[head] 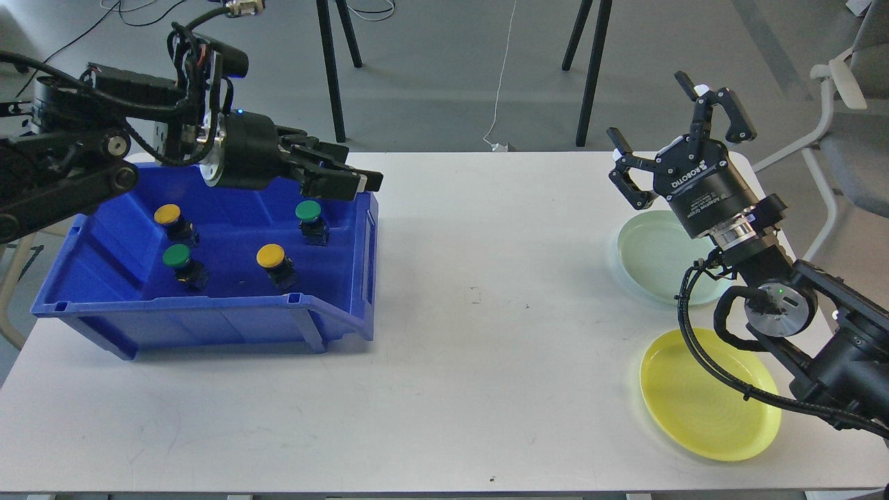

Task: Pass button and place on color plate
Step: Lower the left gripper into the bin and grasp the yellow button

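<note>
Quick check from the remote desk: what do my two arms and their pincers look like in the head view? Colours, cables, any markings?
Both arms are black. The right pincer has black linked fingers on a round body with white ROBOTIQ lettering, a silver ring below it, a small green light and looping black cables. The left pincer has a rounded black body, a silver flange, exposed cables and a small blue light.

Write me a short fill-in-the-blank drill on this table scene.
1. The blue bin holds ____ buttons.
2. The right gripper hangs with fingers spread above the pale ____ plate.
3. The plate nearest the table's front edge is ____.
4. The left gripper hangs over the bin's ____ side.

Missing words: four; green; yellow; right
</note>
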You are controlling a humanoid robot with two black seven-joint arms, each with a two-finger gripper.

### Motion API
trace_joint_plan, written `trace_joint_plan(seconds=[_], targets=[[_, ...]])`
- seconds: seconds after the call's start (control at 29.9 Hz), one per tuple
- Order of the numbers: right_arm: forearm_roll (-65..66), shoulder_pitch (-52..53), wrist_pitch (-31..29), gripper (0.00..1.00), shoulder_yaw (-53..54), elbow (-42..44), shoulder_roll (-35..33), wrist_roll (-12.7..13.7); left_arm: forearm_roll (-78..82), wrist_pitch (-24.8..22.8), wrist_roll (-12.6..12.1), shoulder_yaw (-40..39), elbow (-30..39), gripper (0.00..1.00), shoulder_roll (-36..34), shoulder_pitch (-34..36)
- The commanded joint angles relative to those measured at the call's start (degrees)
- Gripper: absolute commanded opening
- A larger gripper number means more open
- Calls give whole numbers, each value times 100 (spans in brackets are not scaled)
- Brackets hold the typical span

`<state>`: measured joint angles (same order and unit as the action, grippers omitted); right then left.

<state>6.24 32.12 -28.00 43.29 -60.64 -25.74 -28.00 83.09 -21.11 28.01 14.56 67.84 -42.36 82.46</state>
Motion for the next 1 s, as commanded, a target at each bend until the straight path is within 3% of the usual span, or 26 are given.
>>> trace_joint_plan(seconds=[0.0,0.23,0.97], targets=[[0,-83,0,99,4,-1,-1,0,295,-166,-1,82,-279,86,52,-10],[0,-136,0,99,13,-1,-1,0,603,-166,-1,389,-1141,86,447,-212],[0,-189,0,99,4,-1,-1,0,603,-157,-1,354,-1563,86,562,-924]])
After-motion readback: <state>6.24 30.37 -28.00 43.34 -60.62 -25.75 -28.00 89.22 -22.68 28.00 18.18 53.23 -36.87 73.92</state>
